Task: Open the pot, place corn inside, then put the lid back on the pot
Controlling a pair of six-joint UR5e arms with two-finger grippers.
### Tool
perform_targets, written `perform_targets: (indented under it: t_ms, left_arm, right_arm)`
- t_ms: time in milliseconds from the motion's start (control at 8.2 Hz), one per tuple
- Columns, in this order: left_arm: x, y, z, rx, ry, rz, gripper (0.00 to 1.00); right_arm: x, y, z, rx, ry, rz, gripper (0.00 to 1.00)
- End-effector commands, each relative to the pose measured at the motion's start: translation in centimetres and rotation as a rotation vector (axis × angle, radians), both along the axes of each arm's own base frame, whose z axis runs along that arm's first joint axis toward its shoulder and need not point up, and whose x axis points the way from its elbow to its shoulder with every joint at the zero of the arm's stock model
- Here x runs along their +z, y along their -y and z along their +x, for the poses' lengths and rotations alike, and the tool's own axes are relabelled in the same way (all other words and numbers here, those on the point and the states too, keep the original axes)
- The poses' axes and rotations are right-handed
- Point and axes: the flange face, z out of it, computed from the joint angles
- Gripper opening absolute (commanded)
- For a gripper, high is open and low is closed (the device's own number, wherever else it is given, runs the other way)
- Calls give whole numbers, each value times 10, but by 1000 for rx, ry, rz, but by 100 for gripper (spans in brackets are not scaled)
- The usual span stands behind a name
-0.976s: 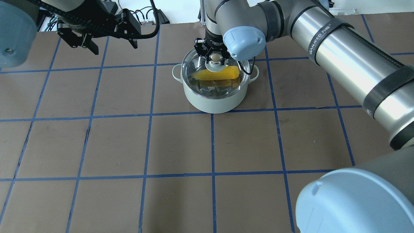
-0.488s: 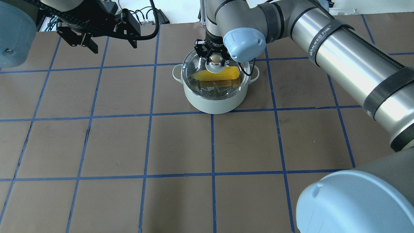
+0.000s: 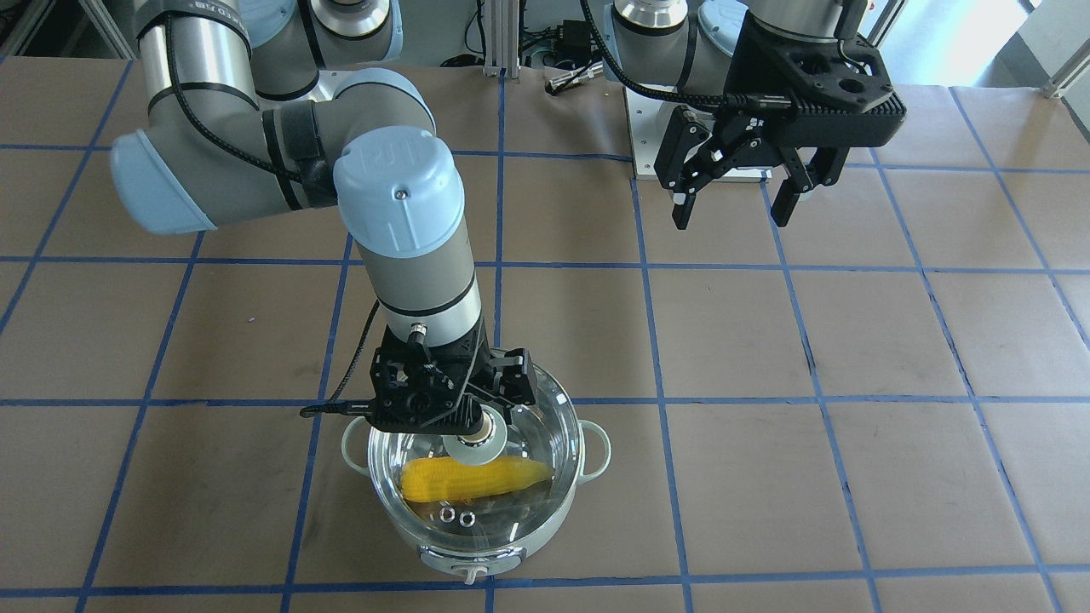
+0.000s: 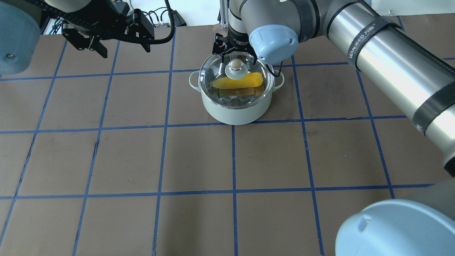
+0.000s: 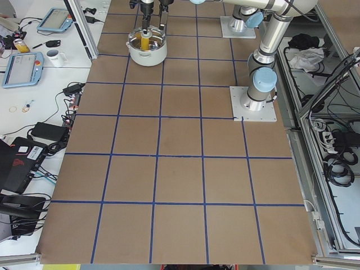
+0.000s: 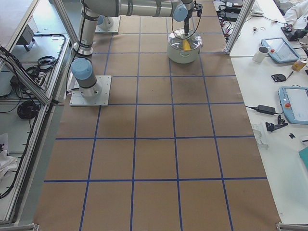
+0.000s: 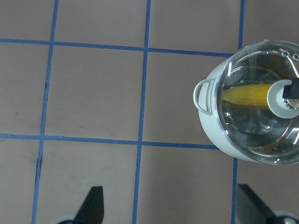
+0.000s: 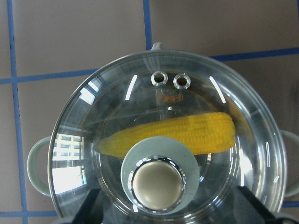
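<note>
The mint-green pot (image 4: pixel 234 112) stands at the far middle of the table. The glass lid (image 4: pixel 215 73) sits on it, and the yellow corn (image 4: pixel 249 80) lies inside under the glass. My right gripper (image 4: pixel 237 58) hangs open just above and behind the lid's beige knob (image 4: pixel 235 65), not touching it. In the right wrist view the corn (image 8: pixel 196 130) and knob (image 8: pixel 156 184) lie between the spread fingers. My left gripper (image 4: pixel 106 41) is open and empty, up over the table's far left. The front view shows the pot (image 3: pixel 511 558), corn (image 3: pixel 451 481), right gripper (image 3: pixel 473 421) and left gripper (image 3: pixel 732 200).
The table is brown paper with a blue tape grid (image 4: pixel 233 160). The right arm (image 4: pixel 391 60) reaches across the right half to the pot. Cables and gear (image 4: pixel 167 17) lie beyond the far edge. Side benches hold tablets and a mug (image 5: pixel 56 56).
My right gripper has let go of the lid knob and lifted up and back from it. The lid stays on the pot. The left arm has barely moved.
</note>
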Motion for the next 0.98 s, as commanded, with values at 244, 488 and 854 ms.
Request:
perform_targets:
  t_ms: [244, 488, 854]
  left_arm:
    - [2, -2, 1, 16, 2, -5, 100]
    - [3, -3, 2, 20, 12, -6, 100]
    - [9, -11, 2, 23, 12, -3, 100]
  right_arm:
    - [107, -83, -172, 49, -59, 62, 100]
    - [120, -130, -182, 66, -63, 137, 100]
    - [128, -144, -181, 70, -72, 144, 100]
